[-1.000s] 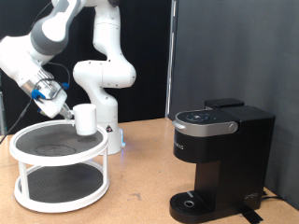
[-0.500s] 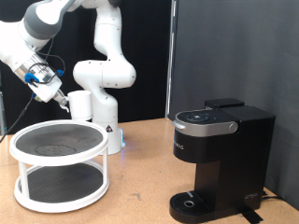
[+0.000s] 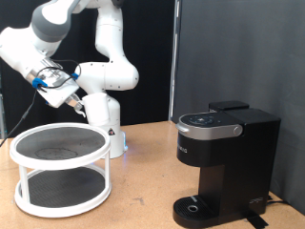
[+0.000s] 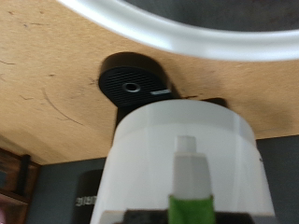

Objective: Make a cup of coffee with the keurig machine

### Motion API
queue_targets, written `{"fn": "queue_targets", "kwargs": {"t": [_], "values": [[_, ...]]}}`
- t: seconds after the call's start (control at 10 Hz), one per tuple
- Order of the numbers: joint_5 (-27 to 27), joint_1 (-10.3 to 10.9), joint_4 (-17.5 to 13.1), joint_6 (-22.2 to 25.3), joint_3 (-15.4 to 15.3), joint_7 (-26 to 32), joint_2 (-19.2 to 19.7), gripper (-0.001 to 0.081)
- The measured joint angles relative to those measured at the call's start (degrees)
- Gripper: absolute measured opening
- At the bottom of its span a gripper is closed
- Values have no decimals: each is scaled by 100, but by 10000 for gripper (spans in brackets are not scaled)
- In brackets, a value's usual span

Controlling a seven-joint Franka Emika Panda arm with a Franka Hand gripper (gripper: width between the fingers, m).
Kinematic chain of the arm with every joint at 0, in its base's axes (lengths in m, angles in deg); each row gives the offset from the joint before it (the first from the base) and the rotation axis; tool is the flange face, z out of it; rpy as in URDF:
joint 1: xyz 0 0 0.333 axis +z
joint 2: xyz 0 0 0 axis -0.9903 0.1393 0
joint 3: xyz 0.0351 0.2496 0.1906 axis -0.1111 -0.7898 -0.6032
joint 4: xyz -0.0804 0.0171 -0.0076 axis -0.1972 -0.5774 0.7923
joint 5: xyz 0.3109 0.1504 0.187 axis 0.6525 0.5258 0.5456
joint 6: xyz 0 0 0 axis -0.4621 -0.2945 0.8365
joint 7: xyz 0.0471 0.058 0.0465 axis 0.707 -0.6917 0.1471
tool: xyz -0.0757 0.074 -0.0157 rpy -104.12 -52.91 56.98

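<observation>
One cup (image 4: 182, 159) in closed pincer (image 3: 76, 103).

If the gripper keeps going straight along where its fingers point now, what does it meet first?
Probably the keurig machine: past the white cup held in the gripper, the wrist view centres on its round drip tray. Depth is unclear; it looks far off.

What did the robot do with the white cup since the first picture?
The gripper lifted the cup up off the edge of the round white shelf. The cup now hangs in the air above the shelf, held between the fingers. The keurig machine and the shelf stayed where they were.
</observation>
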Motion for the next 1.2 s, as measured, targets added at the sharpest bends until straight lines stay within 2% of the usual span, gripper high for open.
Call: {"fn": "queue_targets", "kwargs": {"t": [0.3, 0.5, 1.0, 1.2], "values": [[545, 227, 58, -693, -491, -581, 100, 4], [899, 432, 43, -1040, -726, -611, 228, 4], [1509, 929, -179, -1581, -1269, -603, 667, 4], [1636, 1085, -366, -1627, -1414, -564, 920, 4]]}}
